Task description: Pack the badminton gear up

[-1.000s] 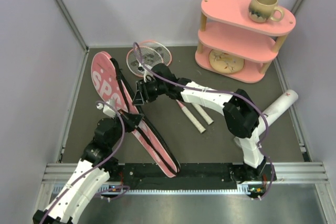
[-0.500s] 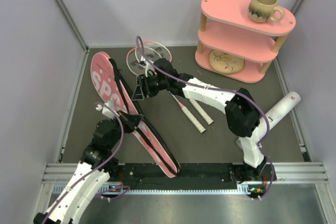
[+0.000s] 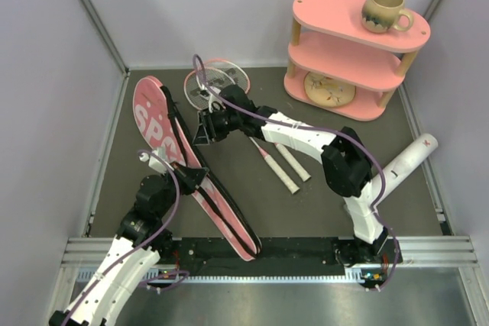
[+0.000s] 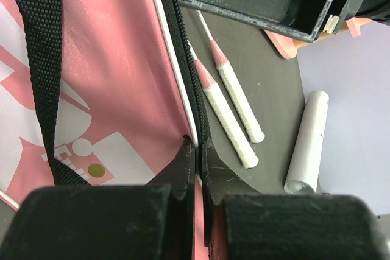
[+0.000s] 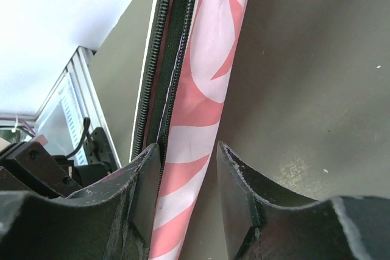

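Observation:
The pink racket-shaped bag (image 3: 157, 120) stands on its edge, running from back left to the front rail, its black strap (image 4: 42, 59) across its side. My left gripper (image 3: 191, 177) is shut on the bag's zipper edge (image 4: 198, 150). My right gripper (image 3: 205, 132) is open and straddles the same edge further back (image 5: 189, 147); its left fingertip (image 5: 152, 153) touches the zipper, the right one stands apart. Two pink rackets (image 3: 216, 82) lie flat, with white handles (image 3: 284, 167) pointing to the front right. The long white tube (image 3: 409, 156) lies at the right.
A pink three-tier shelf (image 3: 344, 55) stands at the back right with a beige mug (image 3: 386, 10) on top and a round plate (image 3: 328, 88) on its lowest tier. Grey walls close in on both sides. A metal rail (image 3: 428, 248) runs along the front.
The right arm's wrist has shifted slightly toward the back beside the bag. The white tube's far end has moved a little to the right. The left gripper keeps its hold.

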